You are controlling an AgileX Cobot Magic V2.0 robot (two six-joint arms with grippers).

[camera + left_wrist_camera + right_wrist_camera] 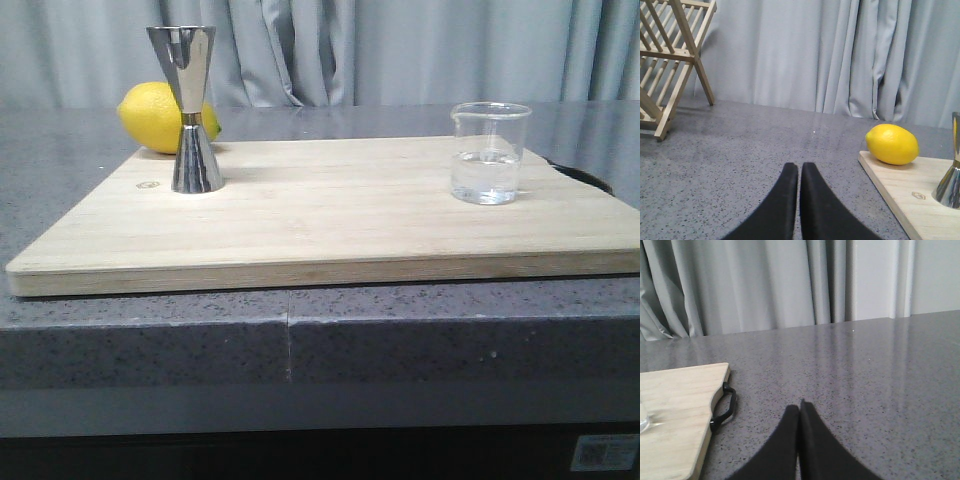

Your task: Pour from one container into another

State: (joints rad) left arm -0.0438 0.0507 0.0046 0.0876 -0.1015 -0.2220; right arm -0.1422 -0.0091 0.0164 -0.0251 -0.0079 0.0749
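Glass beaker (489,152), part-filled, and steel jigger (190,108) stood apart on cutting board (330,230). Left gripper (799,172) and right gripper (799,410) closed, empty.

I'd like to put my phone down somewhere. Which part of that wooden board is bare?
The widest bare stretch of the cutting board lies between the steel jigger and the glass beaker, plus the whole near edge. The far left corner is crowded: the lemon sits right behind the jigger.

The jigger (190,110) is mirror-bright polished steel. The beaker (488,152) is clear smooth glass. The cutting board (330,220) is pale matt wood, the countertop (150,330) speckled grey stone, the lemon (150,118) finely dimpled, the curtain (400,50) soft grey cloth.
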